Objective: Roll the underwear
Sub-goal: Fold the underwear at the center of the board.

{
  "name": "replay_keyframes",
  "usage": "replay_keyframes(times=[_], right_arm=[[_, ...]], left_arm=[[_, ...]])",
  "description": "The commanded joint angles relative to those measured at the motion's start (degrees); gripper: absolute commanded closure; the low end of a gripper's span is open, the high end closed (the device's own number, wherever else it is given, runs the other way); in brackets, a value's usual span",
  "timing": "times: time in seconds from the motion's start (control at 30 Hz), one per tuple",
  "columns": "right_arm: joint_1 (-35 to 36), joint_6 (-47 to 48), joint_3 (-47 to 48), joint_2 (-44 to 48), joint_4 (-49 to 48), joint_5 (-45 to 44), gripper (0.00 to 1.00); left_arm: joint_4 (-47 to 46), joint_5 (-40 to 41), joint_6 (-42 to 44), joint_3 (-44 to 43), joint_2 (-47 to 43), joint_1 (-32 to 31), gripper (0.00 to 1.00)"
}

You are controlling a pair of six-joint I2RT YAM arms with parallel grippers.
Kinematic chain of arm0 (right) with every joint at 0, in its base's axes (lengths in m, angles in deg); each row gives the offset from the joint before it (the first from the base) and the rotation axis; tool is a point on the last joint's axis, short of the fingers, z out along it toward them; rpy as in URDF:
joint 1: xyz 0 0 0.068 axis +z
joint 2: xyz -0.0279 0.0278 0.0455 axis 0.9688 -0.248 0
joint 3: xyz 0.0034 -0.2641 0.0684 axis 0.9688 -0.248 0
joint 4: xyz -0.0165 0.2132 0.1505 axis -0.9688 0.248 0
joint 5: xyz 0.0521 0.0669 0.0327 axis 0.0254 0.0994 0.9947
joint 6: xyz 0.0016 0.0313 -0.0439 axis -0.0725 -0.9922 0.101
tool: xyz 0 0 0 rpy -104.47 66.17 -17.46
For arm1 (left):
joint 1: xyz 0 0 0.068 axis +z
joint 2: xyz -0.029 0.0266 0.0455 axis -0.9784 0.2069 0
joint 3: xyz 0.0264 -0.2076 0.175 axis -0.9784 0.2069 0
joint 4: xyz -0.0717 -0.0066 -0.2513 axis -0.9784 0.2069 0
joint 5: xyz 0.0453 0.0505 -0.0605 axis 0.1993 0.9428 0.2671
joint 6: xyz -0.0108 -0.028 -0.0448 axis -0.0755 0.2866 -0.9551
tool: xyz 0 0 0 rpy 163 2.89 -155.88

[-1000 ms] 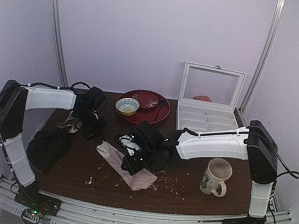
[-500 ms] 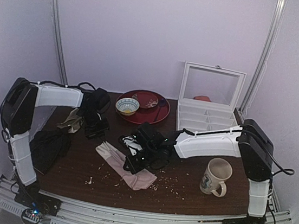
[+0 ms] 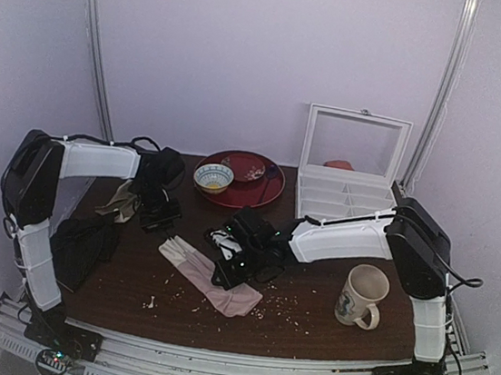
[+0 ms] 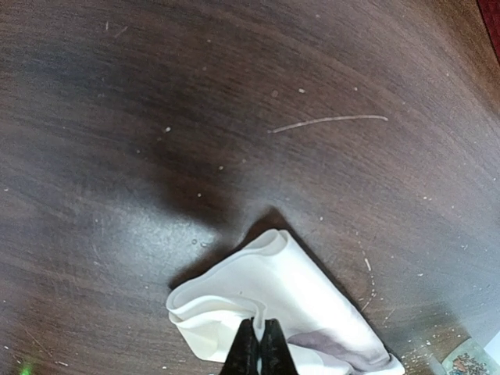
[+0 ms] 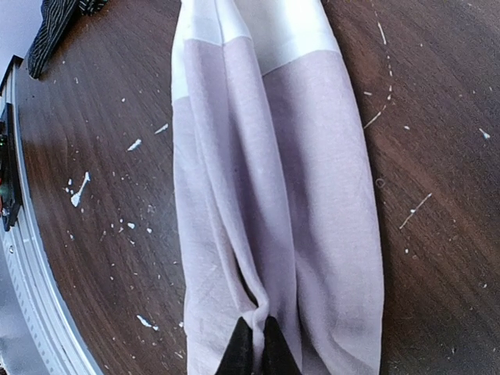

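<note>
The underwear (image 3: 193,269) lies as a long folded pale pink strip on the dark table, running from upper left to lower right. My left gripper (image 4: 258,337) is shut on a thin fold of its whitish waistband end (image 4: 273,281); from above, this left gripper (image 3: 162,222) sits at the strip's left end. My right gripper (image 5: 254,334) is shut on a raised pleat of the pink underwear (image 5: 273,172), with the waistband (image 5: 266,23) at the far end of that view. From above, the right gripper (image 3: 227,274) is over the strip's middle.
A black cloth (image 3: 78,249) lies at the left edge, with a beige-olive cloth (image 3: 119,201) behind it. A red plate (image 3: 263,198) holding a bowl (image 3: 212,177) and an open white compartment box (image 3: 345,197) stand at the back. A mug (image 3: 362,295) stands to the right. Crumbs dot the table.
The left arm's upper link has swung right and the right arm's elbow has drawn inward and back. Both grippers stay shut on the underwear, which has barely shifted.
</note>
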Motion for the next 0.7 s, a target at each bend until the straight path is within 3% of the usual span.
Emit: replay_keyframes(times=[0.0,0.17,0.3,0.47,0.67], right_arm=[[-0.18,-0.58,-0.41,-0.03,2.27,-0.42,1.00],[-0.16,-0.86,-1.50,1.52,1.74,-0.98,1.00],[-0.15,-1.18,-2.52,2.97,1.63,-2.37,0.92],[-0.12,-1.15,-3.34,4.55,1.97,-3.57,0.81],[-0.19,-1.35,-4.24,6.63,2.32,-6.71,0.79]], left_arm=[[-0.15,2.58,0.78,-2.09,1.49,0.32,1.00],[-0.85,1.83,1.04,-3.03,2.82,0.28,1.00],[-1.10,1.20,1.31,-4.03,3.81,0.06,0.99],[-1.07,0.66,1.60,-4.74,3.40,-0.06,0.92],[0.07,0.90,1.89,-6.08,1.98,-0.03,0.75]])
